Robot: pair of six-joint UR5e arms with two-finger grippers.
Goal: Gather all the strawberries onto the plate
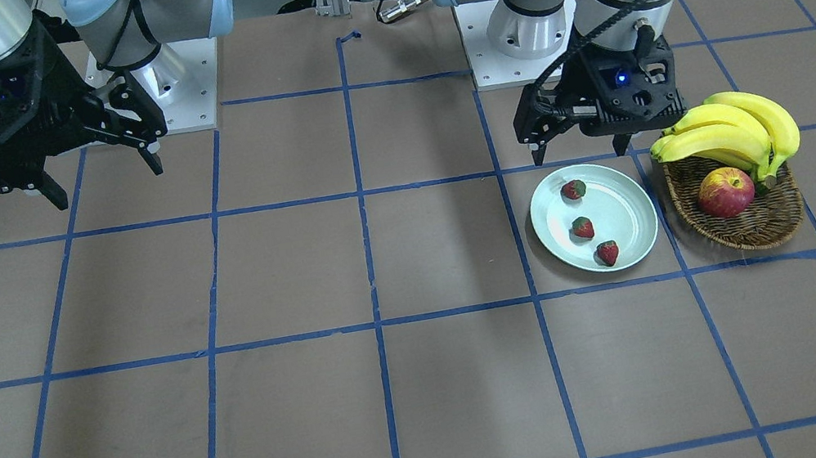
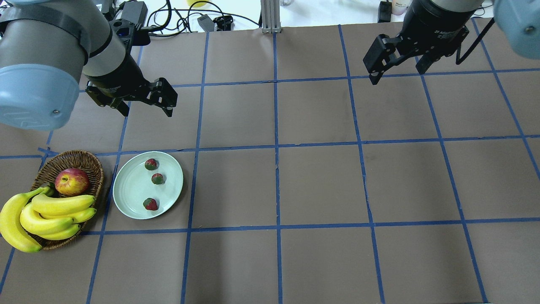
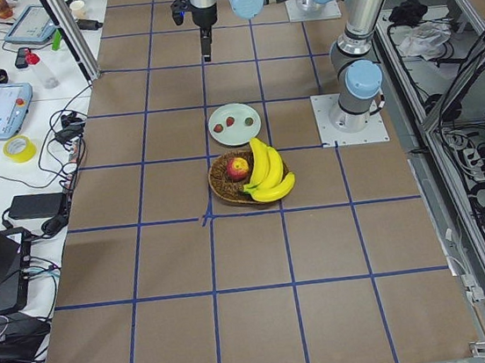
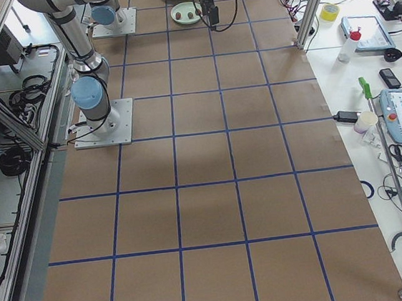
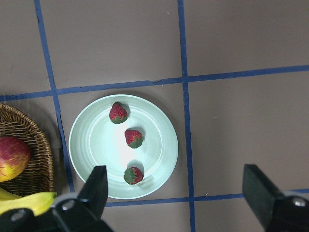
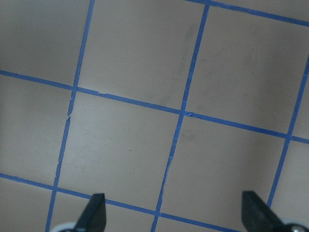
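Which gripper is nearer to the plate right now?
Left. The left gripper hangs open, raised roughly above the plate; the right gripper is far off, toward the other side of the table.

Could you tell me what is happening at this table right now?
Neither arm holds anything. All three strawberries lie on the plate, apart from one another. The left gripper hangs open above the table by the plate; the right gripper hangs open over the table's other side. The collecting looks done.
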